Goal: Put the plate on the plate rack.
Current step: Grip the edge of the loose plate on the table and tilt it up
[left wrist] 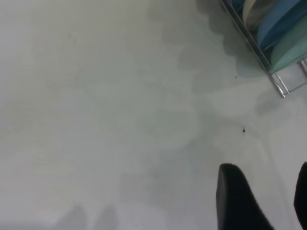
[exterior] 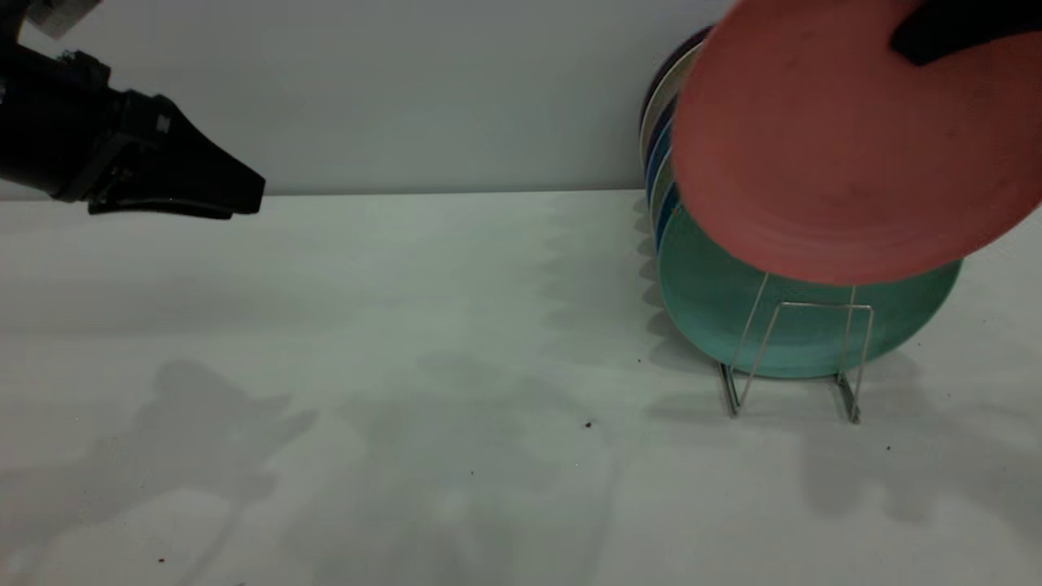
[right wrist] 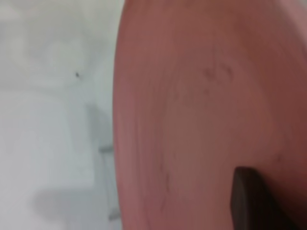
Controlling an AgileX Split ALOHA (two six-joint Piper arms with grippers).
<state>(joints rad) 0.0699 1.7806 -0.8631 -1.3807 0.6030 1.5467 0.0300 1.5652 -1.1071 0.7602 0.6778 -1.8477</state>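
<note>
The salmon-pink plate (exterior: 822,138) hangs tilted in the air at the upper right, above and in front of the plates standing in the plate rack (exterior: 822,305). My right gripper (exterior: 920,41) is shut on the plate's upper rim. In the right wrist view the plate (right wrist: 201,105) fills most of the picture, with one dark finger (right wrist: 247,196) lying on its face; the other finger is hidden behind it. The rack's front wire loops stand free below the plate. My left gripper (exterior: 244,195) hovers open and empty at the far left, well away from the rack.
A mint-green plate (exterior: 733,301) stands in the rack just behind the front loops, with blue and cream plates (exterior: 661,155) behind it towards the wall. The rack's rail (left wrist: 278,86) shows in the left wrist view. White tabletop (exterior: 407,366) spreads left of the rack.
</note>
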